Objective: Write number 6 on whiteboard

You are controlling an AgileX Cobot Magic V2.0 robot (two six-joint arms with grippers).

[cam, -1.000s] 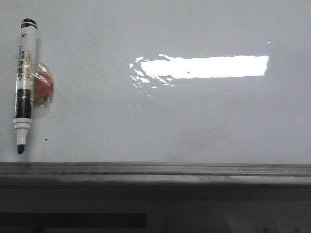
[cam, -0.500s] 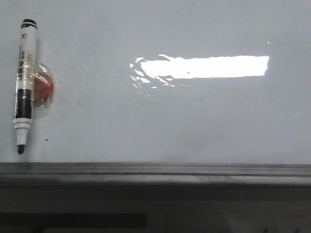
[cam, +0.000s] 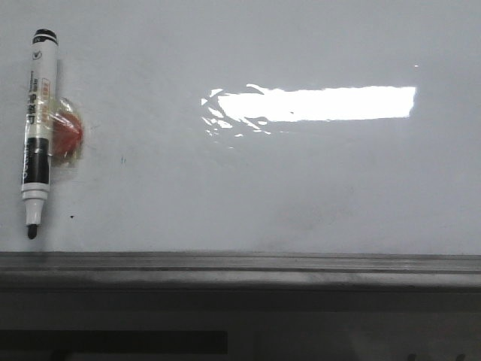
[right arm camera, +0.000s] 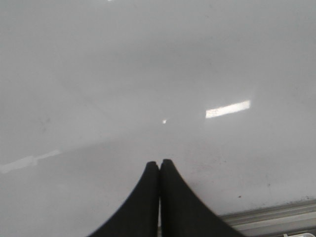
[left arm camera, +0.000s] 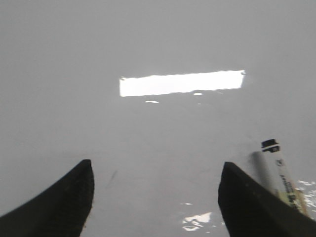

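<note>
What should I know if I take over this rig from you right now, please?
Left claw: open, holding nothing, with the marker just beside one finger.
Right claw: shut, holding nothing, over bare board near the grey rail.
Marker: uncapped, tip down, fixed to the whiteboard at its left side by an orange-red holder.
Done: nothing; no 6 is on the board, only tiny specks.
Left: grasp the marker, then write the 6.

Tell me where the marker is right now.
In the front view the marker hangs upright, tip down, at the whiteboard's far left, beside a red holder, above the rail.
</note>
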